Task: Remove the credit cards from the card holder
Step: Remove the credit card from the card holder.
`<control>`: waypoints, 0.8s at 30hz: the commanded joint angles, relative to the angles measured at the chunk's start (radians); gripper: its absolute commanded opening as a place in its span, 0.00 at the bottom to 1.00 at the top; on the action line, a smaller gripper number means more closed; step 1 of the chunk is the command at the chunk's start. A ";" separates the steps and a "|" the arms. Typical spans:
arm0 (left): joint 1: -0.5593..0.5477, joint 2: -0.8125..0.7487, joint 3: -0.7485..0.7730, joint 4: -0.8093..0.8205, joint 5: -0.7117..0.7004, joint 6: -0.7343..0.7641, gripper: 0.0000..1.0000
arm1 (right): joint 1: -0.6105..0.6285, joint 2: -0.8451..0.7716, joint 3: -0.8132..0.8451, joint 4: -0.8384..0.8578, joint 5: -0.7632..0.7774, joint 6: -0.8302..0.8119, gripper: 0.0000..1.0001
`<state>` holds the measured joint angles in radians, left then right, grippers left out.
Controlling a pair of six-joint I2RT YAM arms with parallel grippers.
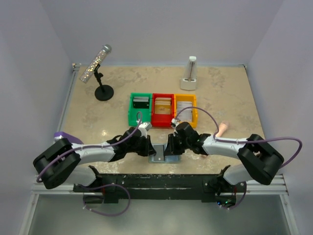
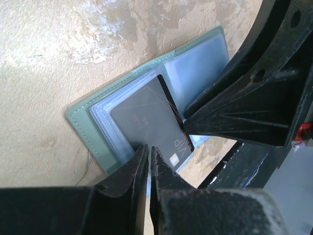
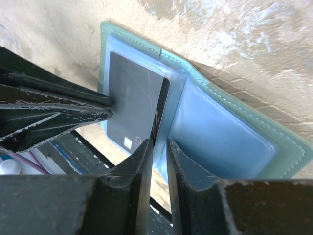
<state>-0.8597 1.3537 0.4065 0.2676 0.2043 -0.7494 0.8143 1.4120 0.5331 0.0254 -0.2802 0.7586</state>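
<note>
The card holder lies open at the table's near edge between my two grippers; its pale green border and clear blue pockets show in both wrist views. One of the credit cards, dark grey and marked VIP, sticks partly out of a pocket. My left gripper is shut and empty, its tips resting on this card. My right gripper stands slightly open. The edge of a clear pocket leaf sits in the gap between its fingers.
Behind the card holder stand a green bin, a red bin and a yellow bin, each holding cards. A microphone on a stand is at the back left, a white upright object at the back right, and a pink item on the right.
</note>
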 commanded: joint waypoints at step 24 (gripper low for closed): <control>-0.001 0.051 -0.012 0.027 -0.031 -0.008 0.13 | -0.060 -0.008 -0.041 0.122 -0.066 0.062 0.33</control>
<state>-0.8597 1.3788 0.3923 0.2810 0.1741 -0.7506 0.7605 1.3891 0.5041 0.0879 -0.3080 0.7971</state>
